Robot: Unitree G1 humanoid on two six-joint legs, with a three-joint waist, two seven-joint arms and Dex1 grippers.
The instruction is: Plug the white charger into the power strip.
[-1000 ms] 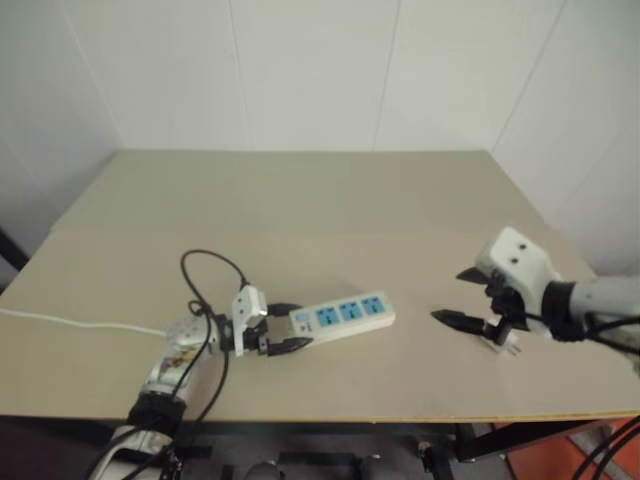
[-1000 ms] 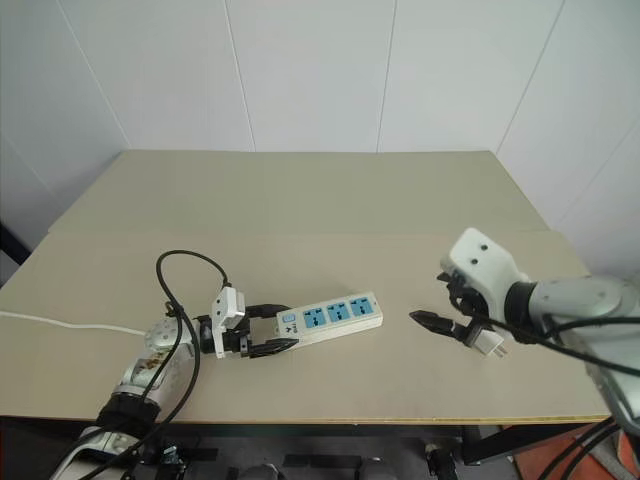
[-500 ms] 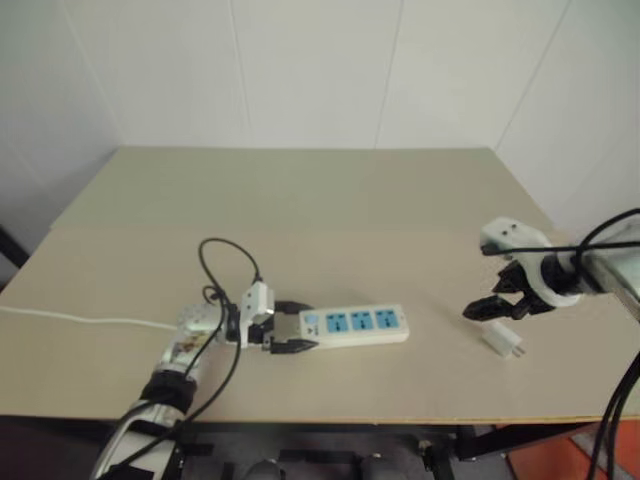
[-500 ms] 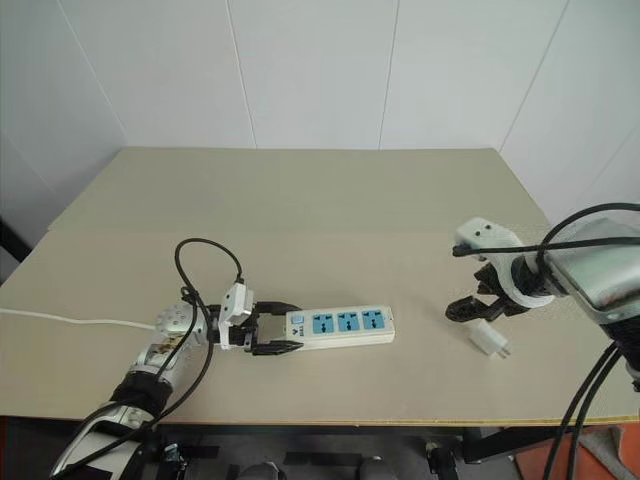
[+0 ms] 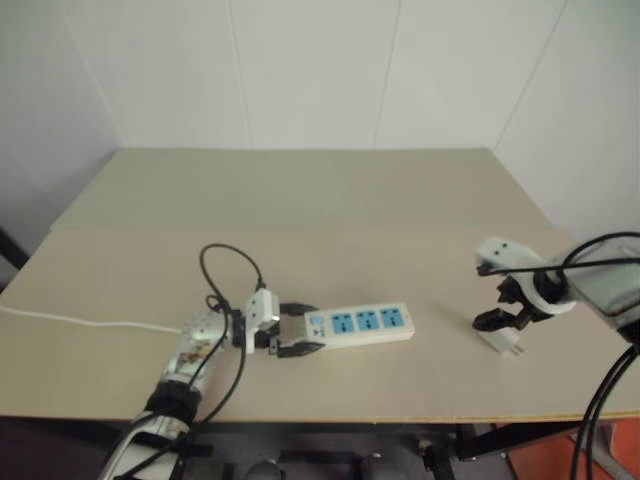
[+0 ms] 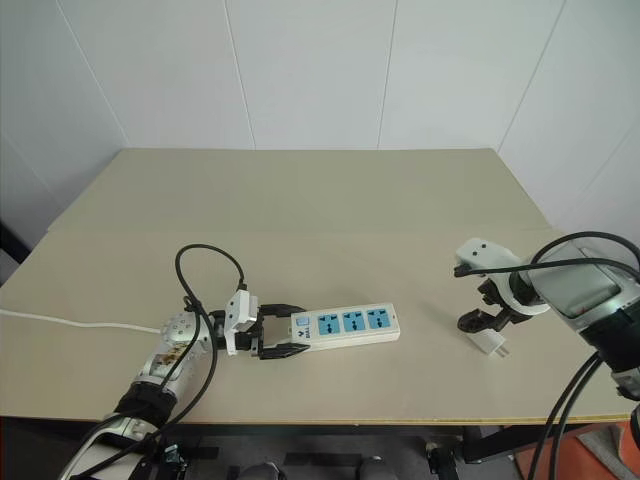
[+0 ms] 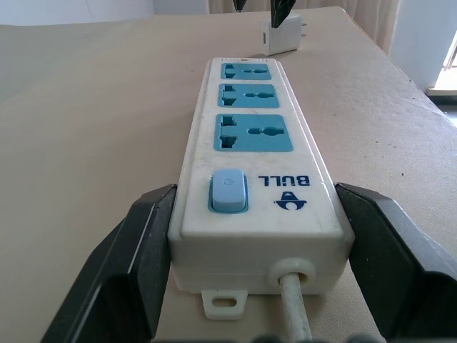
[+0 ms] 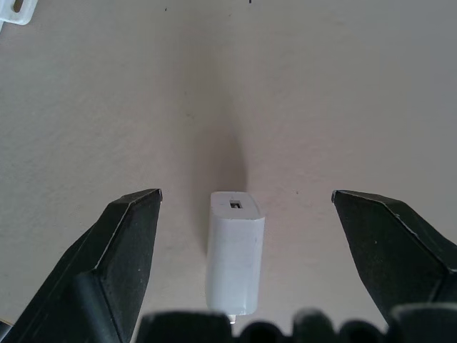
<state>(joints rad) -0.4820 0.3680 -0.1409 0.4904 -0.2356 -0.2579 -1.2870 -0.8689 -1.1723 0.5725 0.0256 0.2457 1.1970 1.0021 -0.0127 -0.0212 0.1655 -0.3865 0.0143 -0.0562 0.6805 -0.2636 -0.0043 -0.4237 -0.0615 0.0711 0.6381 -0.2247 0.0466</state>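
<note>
Left tool (image 7: pixel 243 286) sits with its fingers either side of the power strip (image 6: pixel 345 323)'s cord end, bracing it on the surface (image 6: pixel 300 200), while off to the right the right tool (image 8: pixel 243 264) hangs wide open, straddling the white charger (image 8: pixel 234 250) lying flat. I'd drop straight down, keep it centred, and pinch the charger's flat sides so the prongs stay free. Compared to a second ago, the right tool has swung over the charger and tipped down.

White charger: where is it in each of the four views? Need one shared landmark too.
Left eye view: white charger lies on the table's right side, under the right pincer.
Right eye view: same place.
Left wrist view: beyond the power strip's far end.
Right wrist view: between the open fingers.
Landmark: the power strip, lying between the left pincer's fingers.
</note>
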